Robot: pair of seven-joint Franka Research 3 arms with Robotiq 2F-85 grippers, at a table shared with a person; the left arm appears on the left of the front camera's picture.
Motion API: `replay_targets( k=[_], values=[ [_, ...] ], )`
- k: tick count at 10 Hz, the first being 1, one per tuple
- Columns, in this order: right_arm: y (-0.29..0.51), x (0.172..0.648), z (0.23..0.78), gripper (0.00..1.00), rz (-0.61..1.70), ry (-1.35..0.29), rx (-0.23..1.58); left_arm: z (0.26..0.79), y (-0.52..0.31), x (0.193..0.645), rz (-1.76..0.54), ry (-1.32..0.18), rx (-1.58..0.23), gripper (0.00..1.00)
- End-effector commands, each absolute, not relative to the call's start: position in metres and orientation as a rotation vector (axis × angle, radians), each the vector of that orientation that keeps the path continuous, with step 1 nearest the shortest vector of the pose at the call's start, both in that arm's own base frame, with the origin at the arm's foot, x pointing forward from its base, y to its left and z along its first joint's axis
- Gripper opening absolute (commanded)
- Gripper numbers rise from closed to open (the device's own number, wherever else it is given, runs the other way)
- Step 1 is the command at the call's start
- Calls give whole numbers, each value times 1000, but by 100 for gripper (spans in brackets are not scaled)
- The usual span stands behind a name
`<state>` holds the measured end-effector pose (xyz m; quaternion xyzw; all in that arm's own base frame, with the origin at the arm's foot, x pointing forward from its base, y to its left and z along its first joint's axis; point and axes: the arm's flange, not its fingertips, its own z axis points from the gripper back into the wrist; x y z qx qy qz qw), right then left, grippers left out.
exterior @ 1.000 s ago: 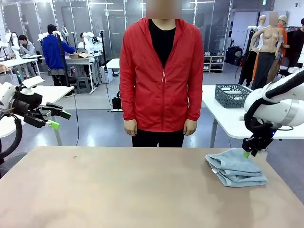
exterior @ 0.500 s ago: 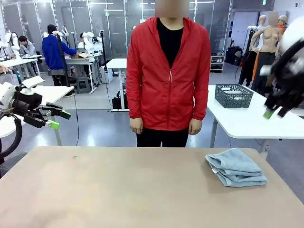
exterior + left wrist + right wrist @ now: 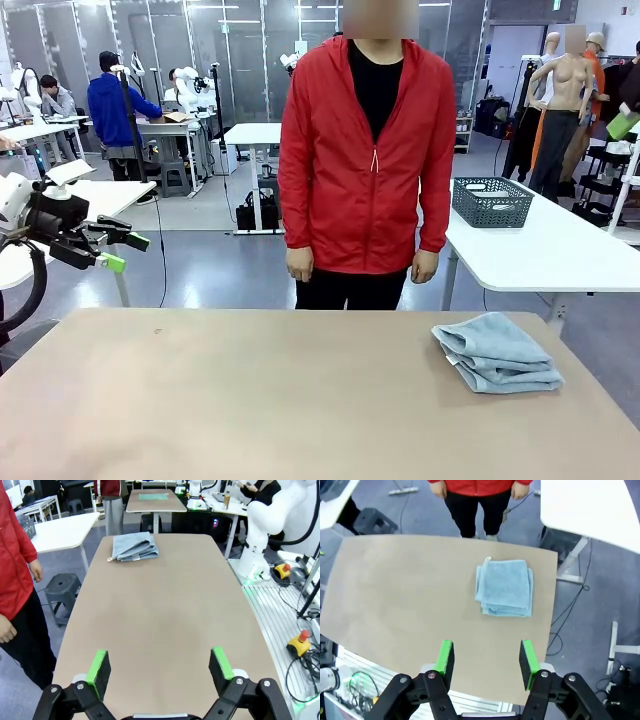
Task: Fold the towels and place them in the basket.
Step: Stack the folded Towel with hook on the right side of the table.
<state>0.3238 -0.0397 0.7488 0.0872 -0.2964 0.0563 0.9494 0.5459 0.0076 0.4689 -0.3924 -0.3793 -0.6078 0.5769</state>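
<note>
both hands empty, jaws apart. folded towel [image 3: 497, 352] near table [image 3: 250, 400] edge; a careless grab could probably unfold it.

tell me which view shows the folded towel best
The right wrist view: it looks straight down on the folded towel, showing its whole square outline, stacked layers at the near edge and a small tag at a corner. The front view shows it low and side-on near the table's right edge. The left wrist view shows it small at the far end.
</note>
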Motion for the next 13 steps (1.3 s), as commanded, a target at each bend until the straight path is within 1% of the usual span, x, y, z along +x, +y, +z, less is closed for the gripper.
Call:
replay_targets(
  k=[1,3,4,13],
  values=[
    [-35,324,718,66,88,-663,165,470,7,544,-1420,-892,-920,100],
    [-35,316,712,66,138,-703,135,470,7,544,-1420,-892,-920,100],
    [-37,322,730,66,111,-646,171,470,7,544,-1420,-892,-920,100],
    [-37,322,730,66,111,-646,171,470,7,544,-1420,-892,-920,100]
  ],
)
